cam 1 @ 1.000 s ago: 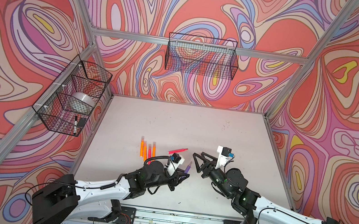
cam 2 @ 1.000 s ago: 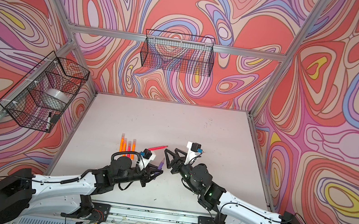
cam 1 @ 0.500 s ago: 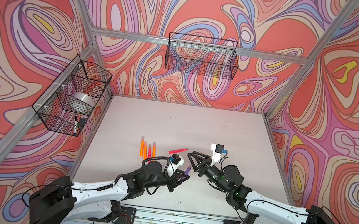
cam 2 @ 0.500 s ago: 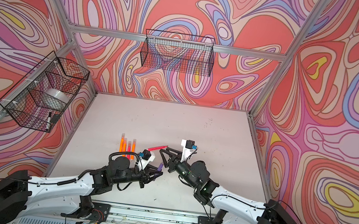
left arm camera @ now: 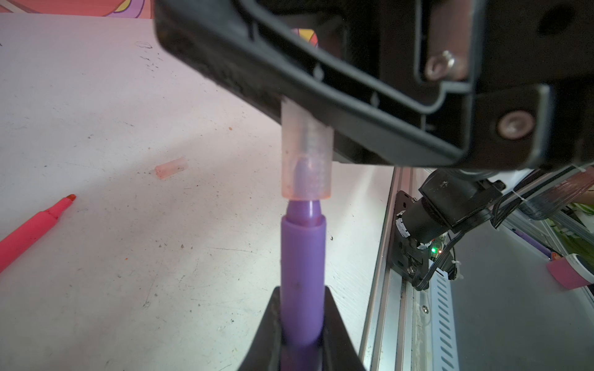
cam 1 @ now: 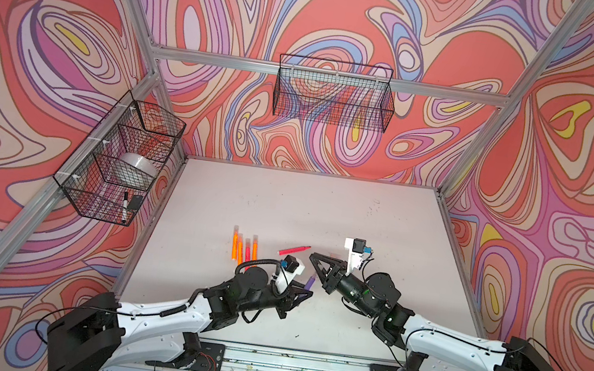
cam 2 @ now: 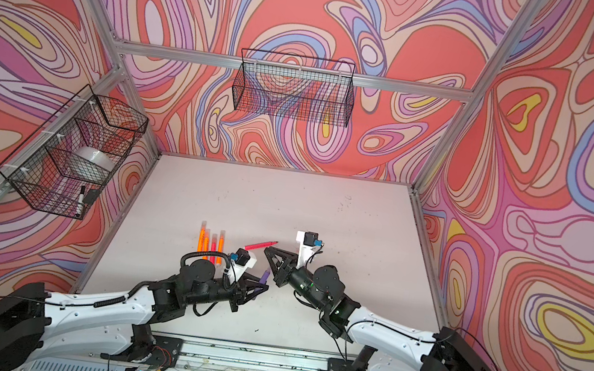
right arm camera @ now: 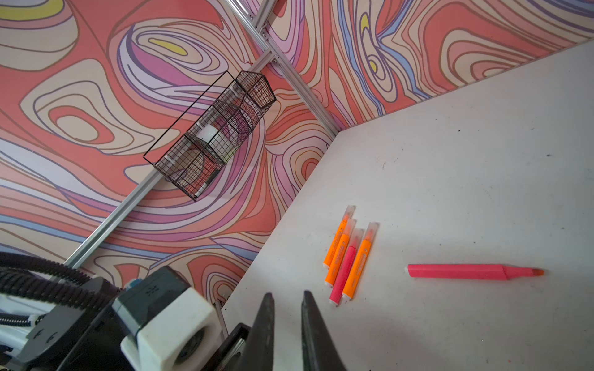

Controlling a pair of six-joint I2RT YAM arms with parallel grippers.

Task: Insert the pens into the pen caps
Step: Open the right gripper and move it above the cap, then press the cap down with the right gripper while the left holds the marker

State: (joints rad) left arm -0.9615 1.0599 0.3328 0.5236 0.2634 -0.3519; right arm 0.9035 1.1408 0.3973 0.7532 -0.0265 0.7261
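Observation:
My left gripper (left arm camera: 301, 289) is shut on a purple pen (left arm camera: 302, 257) that points at my right gripper (cam 1: 312, 255). A translucent pen cap (left arm camera: 305, 154) sticks out from between the right gripper's black fingers (left arm camera: 353, 96), partway along them. The pen's tip sits inside the cap's mouth, and its neck shows just below the rim. In both top views the two grippers meet near the table's front middle, left gripper (cam 2: 261, 287) under right gripper (cam 2: 267, 248). Several capped orange and pink pens (right arm camera: 348, 257) lie side by side. An uncapped pink pen (right arm camera: 466, 271) and a loose cap (left arm camera: 171, 167) lie nearby.
A wire basket (cam 1: 121, 162) on the left wall holds a tape roll and a black-and-white marker. Another wire basket (cam 1: 333, 95) hangs on the back wall. The metal rail (left arm camera: 401, 289) runs along the table's front edge.
The right gripper has shifted left toward the purple pen and its jaws have closed. The left gripper has stayed still with the pen.

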